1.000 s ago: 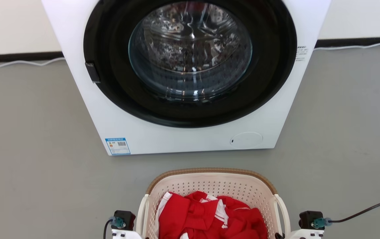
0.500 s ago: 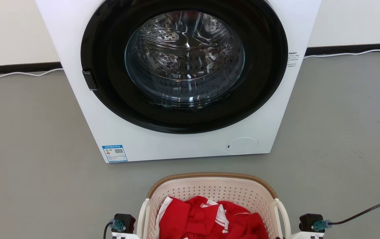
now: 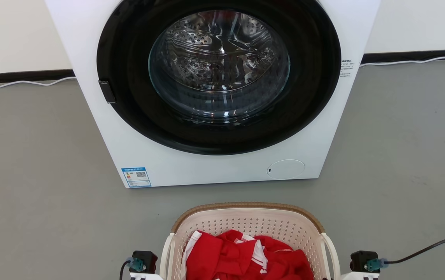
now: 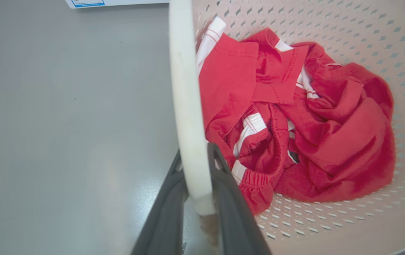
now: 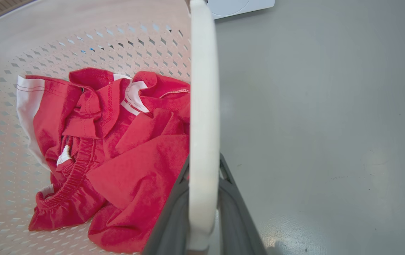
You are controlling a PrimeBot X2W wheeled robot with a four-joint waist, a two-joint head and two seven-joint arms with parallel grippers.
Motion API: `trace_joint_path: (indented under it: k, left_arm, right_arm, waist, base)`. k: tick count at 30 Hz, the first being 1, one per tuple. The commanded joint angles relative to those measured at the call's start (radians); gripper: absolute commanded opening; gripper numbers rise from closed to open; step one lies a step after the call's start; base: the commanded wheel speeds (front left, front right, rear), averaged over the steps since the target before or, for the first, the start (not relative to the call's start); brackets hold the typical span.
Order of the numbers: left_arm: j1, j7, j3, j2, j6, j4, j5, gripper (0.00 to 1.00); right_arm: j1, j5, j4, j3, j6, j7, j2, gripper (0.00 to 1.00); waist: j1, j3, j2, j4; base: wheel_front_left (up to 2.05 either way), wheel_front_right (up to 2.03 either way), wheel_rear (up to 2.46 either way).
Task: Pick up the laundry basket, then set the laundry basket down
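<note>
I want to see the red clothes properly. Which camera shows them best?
The left wrist view: the red clothes lie almost whole and close inside the laundry basket. The right wrist view hides their edge behind the white handle. The head view cuts them off at the bottom.

Cream basket; red, perhaps striped clothes

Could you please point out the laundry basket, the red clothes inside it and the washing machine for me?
laundry basket (image 3: 247,204), head view, on the brown far rim.
red clothes (image 3: 222,258), head view, on the middle of the heap.
washing machine (image 3: 207,167), head view, on the white front panel below the door.
</note>
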Motion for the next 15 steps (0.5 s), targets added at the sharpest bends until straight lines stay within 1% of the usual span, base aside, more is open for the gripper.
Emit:
trace_joint_path:
  k: [1, 15]
  left_arm:
    - [-0.027, -0.01, 0.022, 0.066, 0.006, 0.007, -0.014, 0.0]
    - [-0.039, -0.016, 0.005, 0.066, 0.012, 0.011, -0.032, 0.0]
  right_arm:
    - [-0.028, 0.02, 0.02, 0.017, -0.006, -0.026, -0.05, 0.0]
    - [-0.046, 0.084, 0.017, 0.083, -0.006, -0.042, -0.05, 0.0]
  waist:
    - [0.0, 0.001, -0.0001, 0.003]
    - [0.0, 0.009, -0.0001, -0.003]
  base:
    - [0.0, 0.0, 0.0]
    - [0.0, 0.0, 0.0]
